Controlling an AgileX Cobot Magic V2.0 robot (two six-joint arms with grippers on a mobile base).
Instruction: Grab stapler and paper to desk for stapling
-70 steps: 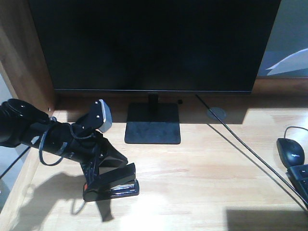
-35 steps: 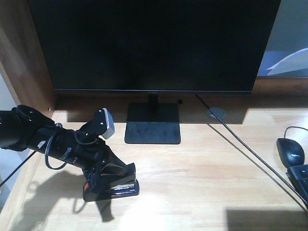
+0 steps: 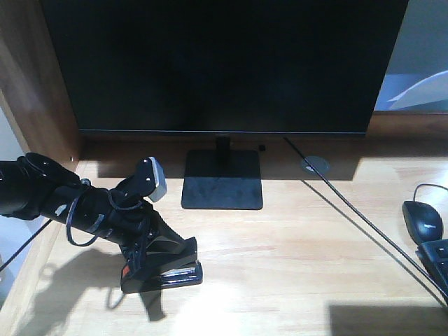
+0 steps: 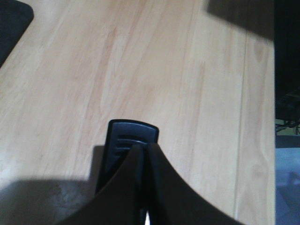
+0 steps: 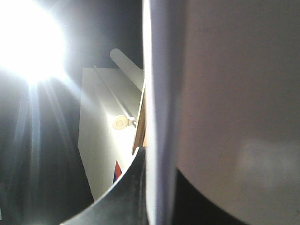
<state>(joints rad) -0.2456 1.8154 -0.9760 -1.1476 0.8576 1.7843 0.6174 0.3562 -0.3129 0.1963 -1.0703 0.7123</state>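
The black stapler (image 3: 168, 267) with an orange-red patch at its left end rests on the light wood desk (image 3: 294, 245), at the front left. My left gripper (image 3: 155, 253) reaches down from the left and is shut on the stapler's upper arm. In the left wrist view the two fingers press together, and the stapler's rounded end (image 4: 132, 137) shows just beyond my left gripper (image 4: 141, 149). My right gripper (image 5: 158, 161) is absent from the front view. Its own camera shows it shut on the white paper (image 5: 225, 93), which stands edge-on between the fingers and fills the right half of that view.
A large black monitor (image 3: 224, 63) on a square stand (image 3: 222, 180) fills the back of the desk. A black mouse (image 3: 422, 220) and a keyboard corner (image 3: 437, 260) lie at the right edge. A cable (image 3: 364, 224) runs diagonally from near the round grommet (image 3: 314, 165). A wooden side panel (image 3: 35, 84) walls the left.
The left arm's wrist has dropped lower towards the desk since a second ago. The stapler stays in the same spot. Nothing has moved in the last half second.
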